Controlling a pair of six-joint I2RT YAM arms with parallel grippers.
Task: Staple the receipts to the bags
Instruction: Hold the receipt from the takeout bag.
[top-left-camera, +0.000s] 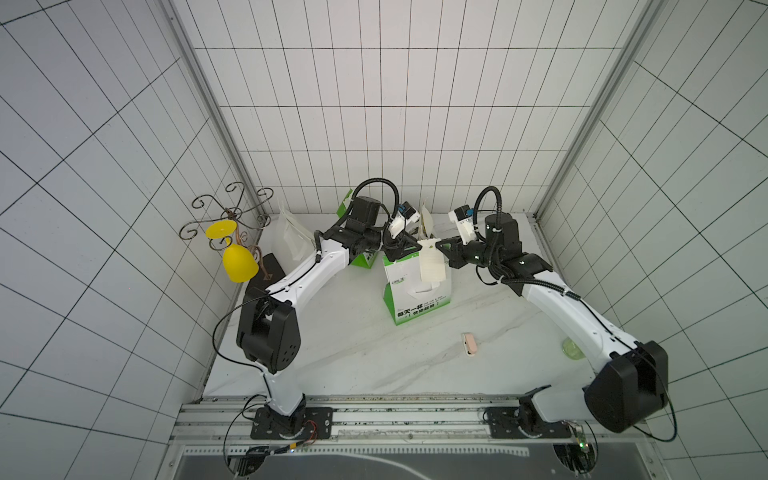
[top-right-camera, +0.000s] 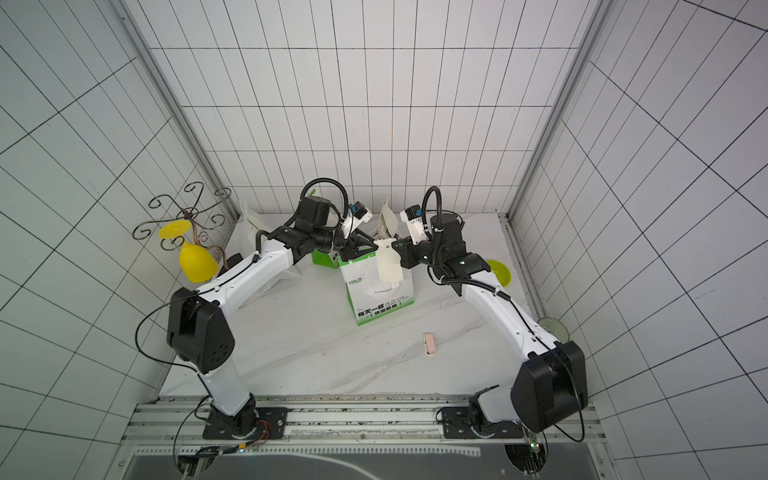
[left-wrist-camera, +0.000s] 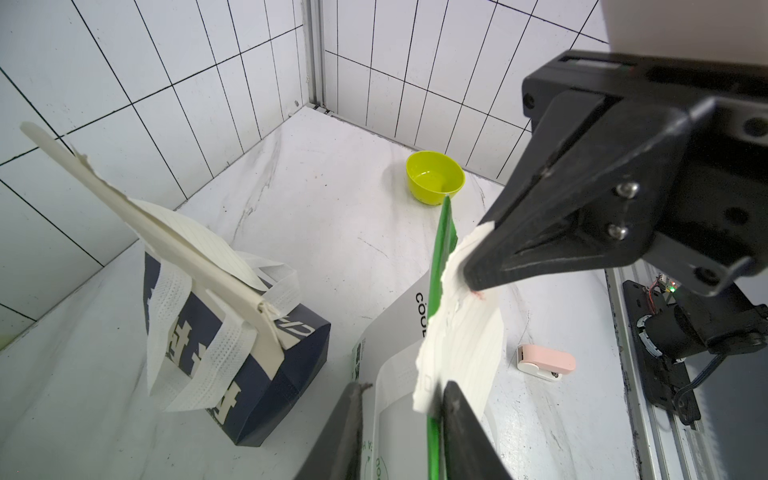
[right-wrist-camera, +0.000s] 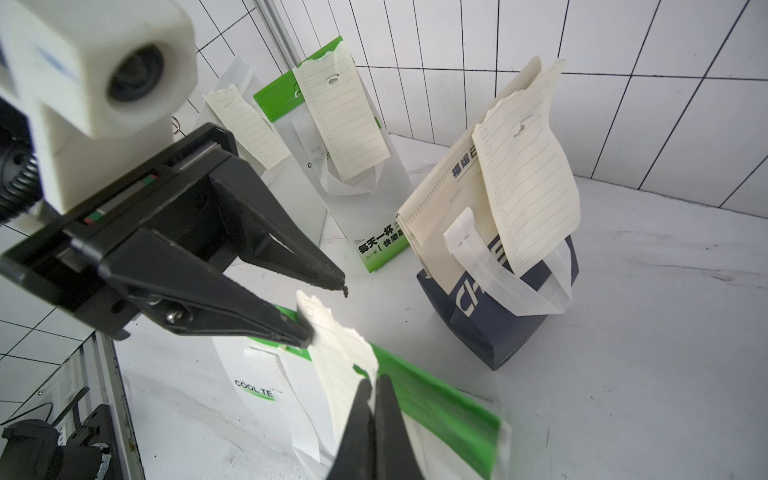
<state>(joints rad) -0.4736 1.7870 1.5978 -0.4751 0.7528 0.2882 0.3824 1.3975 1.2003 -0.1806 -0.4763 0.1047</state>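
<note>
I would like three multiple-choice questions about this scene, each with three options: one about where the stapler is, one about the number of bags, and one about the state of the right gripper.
1. Where is the pink stapler?
A) lying on the table
B) inside a bowl
C) on a wall tile

2. How many paper bags stand on the table?
A) two
B) four
C) six

3. The right gripper is:
A) open
B) shut on the stapler
C) shut on a receipt

Key:
1 A: it lies on bare marble, apart from the bags.
2 B: plain white bag, rear green-and-white bag, navy bag, front green-and-white bag.
3 C: its fingers pinch the receipt at the front green-and-white bag's top edge.
</note>
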